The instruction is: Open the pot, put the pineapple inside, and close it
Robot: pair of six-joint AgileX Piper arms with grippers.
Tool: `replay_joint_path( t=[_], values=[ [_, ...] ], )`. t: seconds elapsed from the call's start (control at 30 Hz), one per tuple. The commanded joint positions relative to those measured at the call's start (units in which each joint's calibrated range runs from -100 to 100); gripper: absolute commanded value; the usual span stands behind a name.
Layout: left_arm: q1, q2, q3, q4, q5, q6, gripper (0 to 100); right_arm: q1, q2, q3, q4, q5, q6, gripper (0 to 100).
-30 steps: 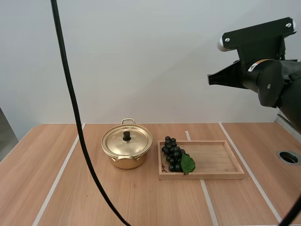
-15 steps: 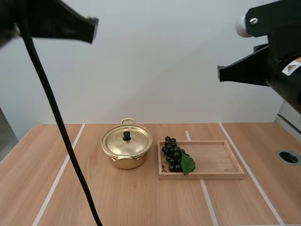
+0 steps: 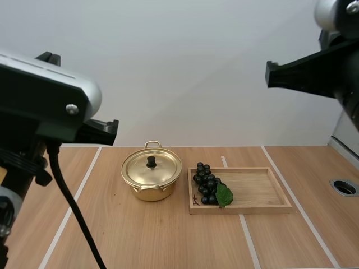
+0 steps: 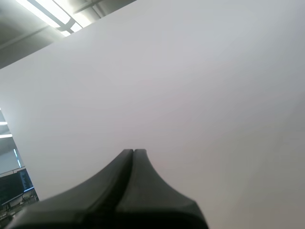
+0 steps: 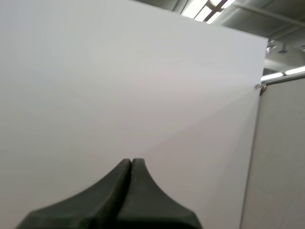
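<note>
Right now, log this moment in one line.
pot: lid on | grapes: in tray | left pincer: shut, empty | right pincer: shut, empty

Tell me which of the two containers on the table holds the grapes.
The wooden tray holds the grapes, at its left end; the gold pot beside it is shut under its lid.

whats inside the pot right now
The gold lid with its black knob sits shut on the pot, so the inside is covered and its contents cannot be seen. The grapes lie outside it, in the wooden tray.
</note>
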Motion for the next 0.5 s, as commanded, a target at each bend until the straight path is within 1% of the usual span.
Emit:
replay_joint_path(
  t=[0.0,0.07,0.17,0.2,0.3,0.4,0.43,0.47],
  values=[
    [-0.01,-0.74,0.62,2.81,2.74,-3.74,0,3.78,-0.29,3.45,-0.19,-0.35,-0.5,0],
    [-0.01,-0.74,0.46,3.2,5.32,-4.92,0,5.76,-1.29,5.43,-1.78,-0.35,-1.11,0],
    [0.27,-0.74,1.16,3.2,6.17,-7.08,0,7.44,-2.15,6.92,-9.79,-0.35,-1.26,0],
    [0.49,-0.74,1.78,3.2,5.81,-7.35,0,7.97,-2.44,7.52,-11.4,-0.35,-0.69,0],
    [0.52,-0.74,4.79,3.2,3.51,-7.33,0,8.68,-4.18,9.45,-11.6,-0.6,0.06,0],
    [0.52,-0.74,9.79,3.2,1.34,-6.39,0,8.79,-7.82,16.1,-11.2,-7.15,0.06,0],
    [0.34,-0.74,11.36,3.33,0.65,-6.03,0,8.79,-8.32,18.35,-11.08,-10.6,0.06,0],
    [0.0,-0.74,14.35,3.75,-1.92,-6.03,0,8.61,-8.32,22.6,-10.65,-14.21,0.06,0]
  ],
)
